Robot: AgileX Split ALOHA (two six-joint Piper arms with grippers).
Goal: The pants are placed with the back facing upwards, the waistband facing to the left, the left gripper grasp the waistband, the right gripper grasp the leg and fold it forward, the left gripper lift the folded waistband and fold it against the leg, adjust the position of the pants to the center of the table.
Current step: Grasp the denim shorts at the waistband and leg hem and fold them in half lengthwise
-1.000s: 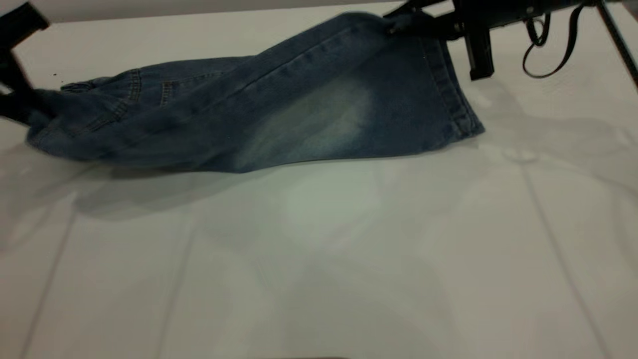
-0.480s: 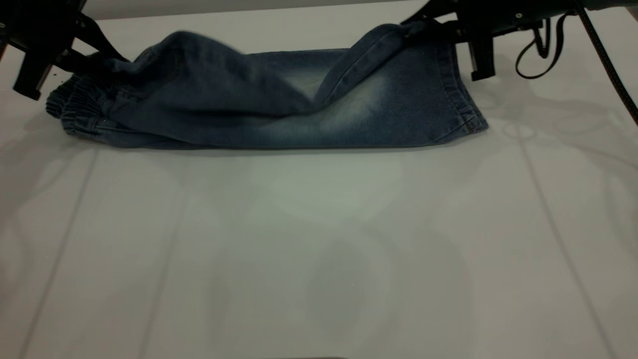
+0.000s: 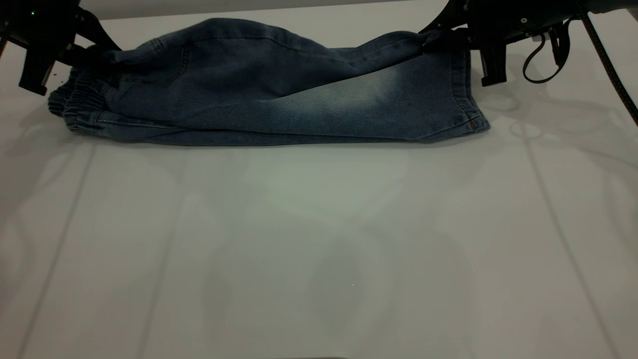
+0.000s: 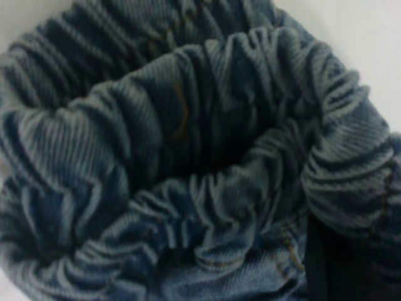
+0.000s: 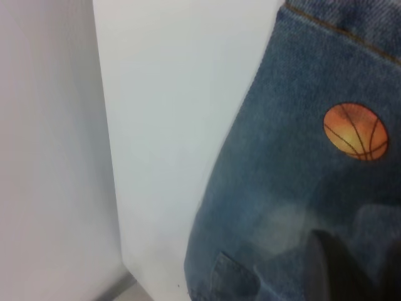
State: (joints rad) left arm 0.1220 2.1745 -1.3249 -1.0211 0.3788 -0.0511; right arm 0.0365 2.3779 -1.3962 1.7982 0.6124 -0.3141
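Plain white table (image 3: 319, 249); denim pants (image 3: 279, 99) lie along its far edge, left gripper (image 3: 97, 56) pinching the waistband (image 3: 75, 107), right gripper (image 3: 438, 41) pinching the leg (image 3: 398, 94).

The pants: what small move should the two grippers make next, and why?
Probably lower and release. The left gripper holds the waistband, the right gripper the leg, and the pants already lie folded lengthwise on the table.

2 black angular arms (looping black cable (image 3: 541, 65))
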